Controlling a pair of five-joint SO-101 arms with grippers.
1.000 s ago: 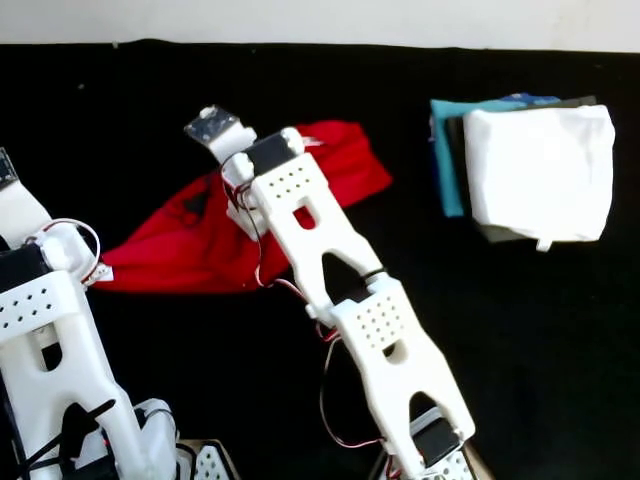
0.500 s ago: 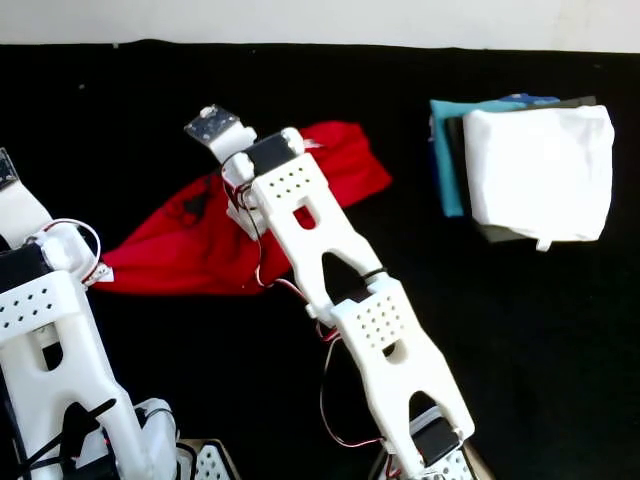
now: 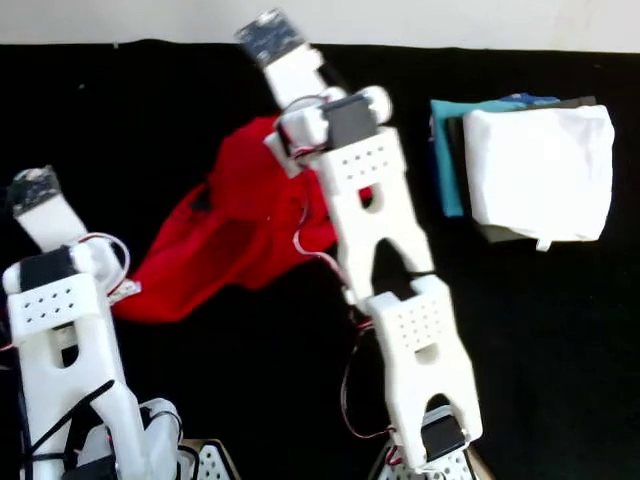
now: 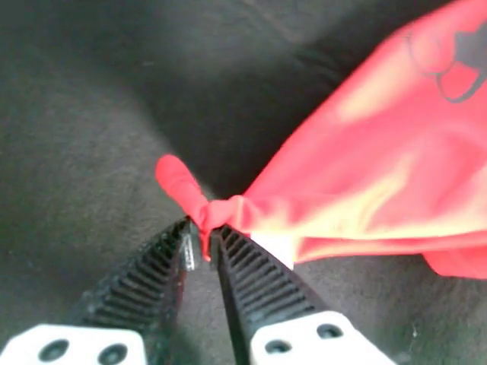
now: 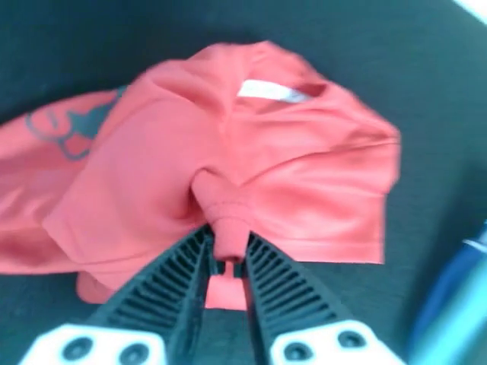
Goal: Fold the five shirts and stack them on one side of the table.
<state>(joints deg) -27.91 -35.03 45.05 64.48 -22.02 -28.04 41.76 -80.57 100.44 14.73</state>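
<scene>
The left arm's jaws pinch a twisted corner of the crumpled red fabric shirt (image 4: 365, 175) over the black worktop (image 3: 560, 350). The right arm's jaws clamp a bunched fold of it. Farther right lies the white-topped stack of folded shirts (image 3: 540, 175).

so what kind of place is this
Likely a robot test bench: a black-covered table, a red shirt held by the left gripper and right gripper, a stack of folded shirts nearby.

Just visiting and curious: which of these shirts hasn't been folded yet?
The red shirt, loose and crumpled, pinched by the left gripper and the right gripper. The others lie folded in one stack, the white shirt on top.
</scene>
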